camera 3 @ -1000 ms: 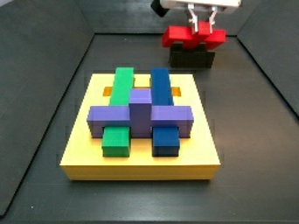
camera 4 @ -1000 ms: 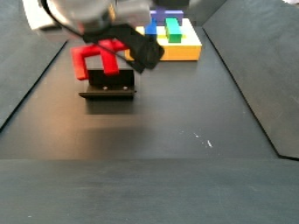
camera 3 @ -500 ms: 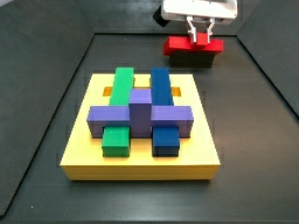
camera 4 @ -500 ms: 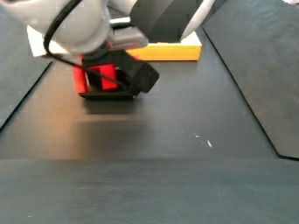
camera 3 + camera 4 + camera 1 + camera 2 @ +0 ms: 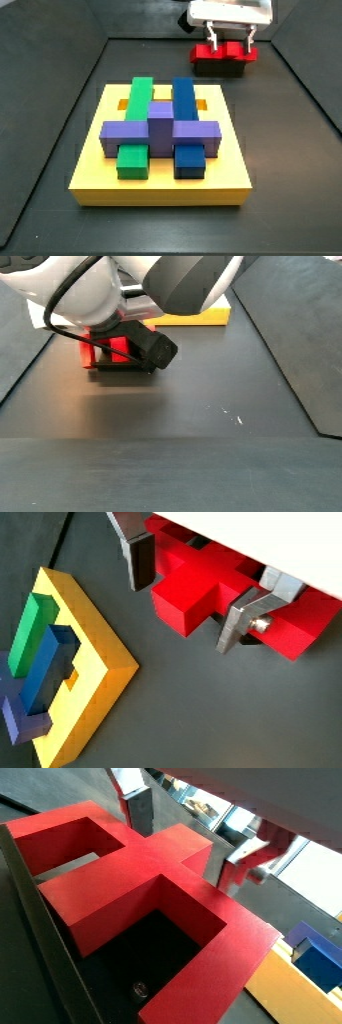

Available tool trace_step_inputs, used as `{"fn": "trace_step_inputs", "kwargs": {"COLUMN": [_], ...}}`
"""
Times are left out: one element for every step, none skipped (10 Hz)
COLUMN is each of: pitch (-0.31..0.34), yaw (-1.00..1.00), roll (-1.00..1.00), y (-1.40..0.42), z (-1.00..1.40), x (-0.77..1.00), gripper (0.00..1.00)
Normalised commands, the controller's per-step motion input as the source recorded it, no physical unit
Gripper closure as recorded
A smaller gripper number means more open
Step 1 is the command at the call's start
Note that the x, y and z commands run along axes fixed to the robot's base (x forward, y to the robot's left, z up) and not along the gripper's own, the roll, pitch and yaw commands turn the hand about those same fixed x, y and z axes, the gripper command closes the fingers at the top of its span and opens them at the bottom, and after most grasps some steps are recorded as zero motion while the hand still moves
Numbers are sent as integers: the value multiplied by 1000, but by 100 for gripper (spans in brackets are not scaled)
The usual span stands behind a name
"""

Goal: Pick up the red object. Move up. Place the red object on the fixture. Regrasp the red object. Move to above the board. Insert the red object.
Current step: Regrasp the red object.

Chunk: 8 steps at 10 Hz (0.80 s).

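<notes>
Black matte floor throughout. At 12 o'clock beyond the board (image 5: 160, 140), the red object (image 5: 222, 51) is seen resting on the fixture (image 5: 223, 66). The gripper (image 5: 187, 604) straddles its middle prong, jaws partly open and still opening, no longer gripping. Placement judged nearly done; regrasp and insertion remain.

The red object (image 5: 222, 52), a bright E-shaped piece with three prongs, sits on the small black fixture (image 5: 223, 68) at the far end of the floor, the gripper (image 5: 181, 604) straddling its middle prong. The yellow board (image 5: 162, 187), well apart, carries purple, green and blue blocks.
</notes>
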Motion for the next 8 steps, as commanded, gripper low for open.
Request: {"fn": "trace_step_inputs", "kwargs": {"pitch": [0,0,0,0,0,0,0,0], "yaw": [0,0,0,0,0,0,0,0], "roll": [6,37,31,29,20,20,29,37], "y": [0,0,0,0,0,0,0,0], "z": [0,0,0,0,0,0,0,0], "x": [0,0,0,0,0,0,0,0], "gripper": [0,0,0,0,0,0,0,0]}}
